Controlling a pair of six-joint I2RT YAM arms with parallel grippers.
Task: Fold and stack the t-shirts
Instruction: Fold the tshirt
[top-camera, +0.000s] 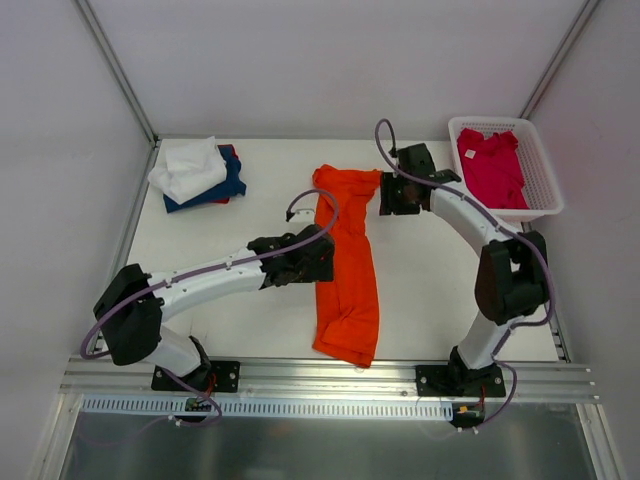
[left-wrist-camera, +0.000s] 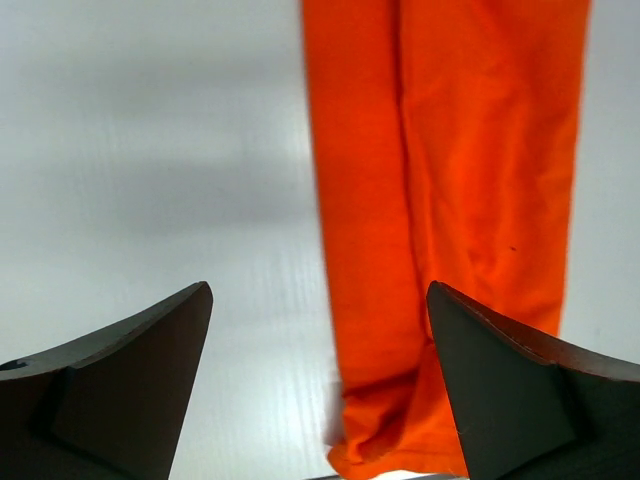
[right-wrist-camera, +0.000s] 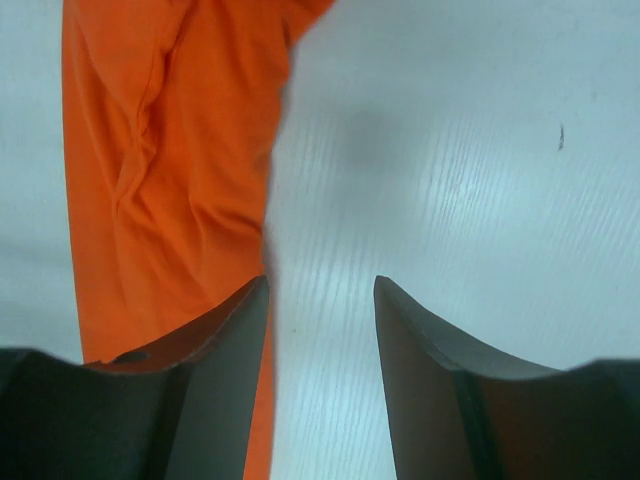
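While both arms reach out over the table, the parts stand thus:

Orange shirt (top-camera: 348, 270): soft plain cloth folded into a long narrow strip. It lies flat on the middle of the table, running from far to near, with a rumpled bunch at its near end and creases along its length.
Orange shirt, left wrist view (left-wrist-camera: 470, 150): a lengthwise fold line runs down it, and a tiny dark speck sits on the cloth.
Orange shirt, right wrist view (right-wrist-camera: 160, 150): puckered wrinkles lie near its edge.
Left gripper (top-camera: 322, 262): hangs at the left edge of the strip, about midway along it. Its dark wedge-shaped fingers (left-wrist-camera: 150, 380) are spread wide and hold nothing.
Right gripper (top-camera: 386, 206): sits just beside the strip's far right corner. Its fingers (right-wrist-camera: 430, 350) are parted by a moderate gap with bare table between them, gripping nothing.
Table (top-camera: 240, 230): a white, matte surface with fine ribbing in the wrist views.
White shirt (top-camera: 190, 165): folded, on top of a pile at the far left corner.
Navy shirt (top-camera: 228, 185): folded under the white one, with a sliver of red cloth below it.
Basket (top-camera: 545, 210): white plastic mesh, rectangular, at the far right.
Crimson shirt (top-camera: 492, 165): lies crumpled inside the basket.
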